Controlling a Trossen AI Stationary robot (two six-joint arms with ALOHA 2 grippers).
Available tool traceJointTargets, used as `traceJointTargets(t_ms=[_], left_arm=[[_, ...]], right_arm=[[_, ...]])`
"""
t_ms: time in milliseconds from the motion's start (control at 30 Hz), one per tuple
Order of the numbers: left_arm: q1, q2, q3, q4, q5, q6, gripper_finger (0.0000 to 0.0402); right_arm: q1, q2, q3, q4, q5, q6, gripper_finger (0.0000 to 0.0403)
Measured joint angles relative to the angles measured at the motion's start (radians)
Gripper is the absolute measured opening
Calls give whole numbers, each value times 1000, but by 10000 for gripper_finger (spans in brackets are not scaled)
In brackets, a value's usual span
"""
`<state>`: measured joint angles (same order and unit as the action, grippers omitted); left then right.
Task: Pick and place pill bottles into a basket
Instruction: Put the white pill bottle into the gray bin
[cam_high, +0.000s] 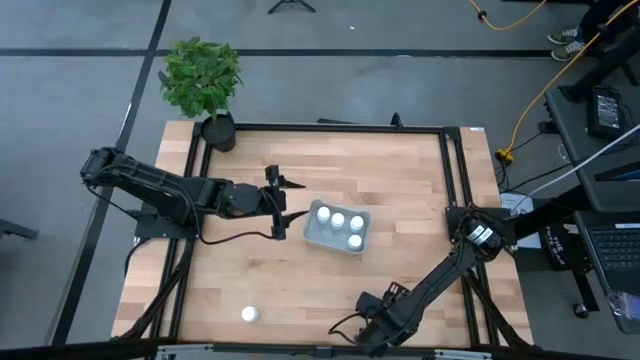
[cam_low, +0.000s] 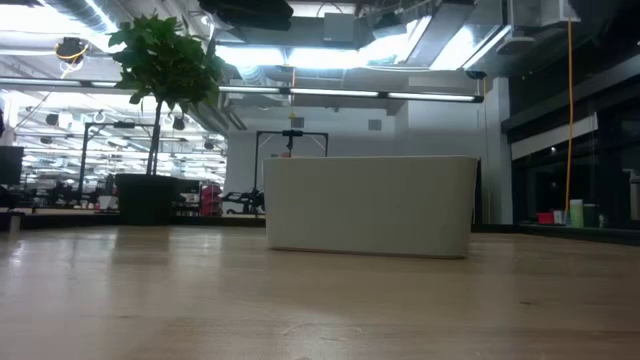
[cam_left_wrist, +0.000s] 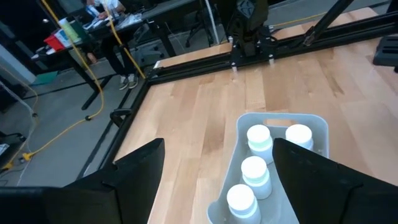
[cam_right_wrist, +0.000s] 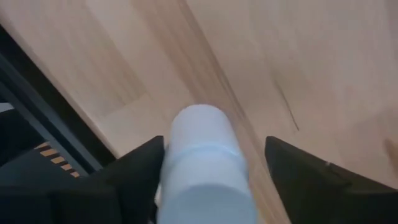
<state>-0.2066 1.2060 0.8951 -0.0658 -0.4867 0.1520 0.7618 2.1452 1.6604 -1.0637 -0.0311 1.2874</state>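
The pale basket sits mid-table and holds several white pill bottles, which also show in the left wrist view. My left gripper is open and empty just left of the basket. One bottle stands alone near the front edge. My right gripper is low at the table's front edge and open. Its fingers stand on either side of another white bottle, which the arm hides in the high view. My right gripper has one finger right against the side of the bottle, and I cannot tell whether it touches. The other finger stands apart from the bottle with bare table showing between them.
A black pot with a green plant stands at the table's far left corner. A black frame rail runs around the tabletop. In the low view the basket stands mid-table with bare wood in front of it.
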Motion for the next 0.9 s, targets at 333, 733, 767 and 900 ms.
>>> traceJointTargets(t_ms=[333,733,767,900], left_arm=[[0,0,0,-16,35,0,294],[0,0,0,-17,36,0,294],[0,0,0,-17,35,4,294],[0,0,0,-15,18,23,294]], right_arm=[[-7,0,1,13,-65,-40,169],[-21,-44,7,-58,-79,-62,169],[-26,-64,7,-85,-79,-67,169],[-58,-174,8,-219,-58,-89,169]])
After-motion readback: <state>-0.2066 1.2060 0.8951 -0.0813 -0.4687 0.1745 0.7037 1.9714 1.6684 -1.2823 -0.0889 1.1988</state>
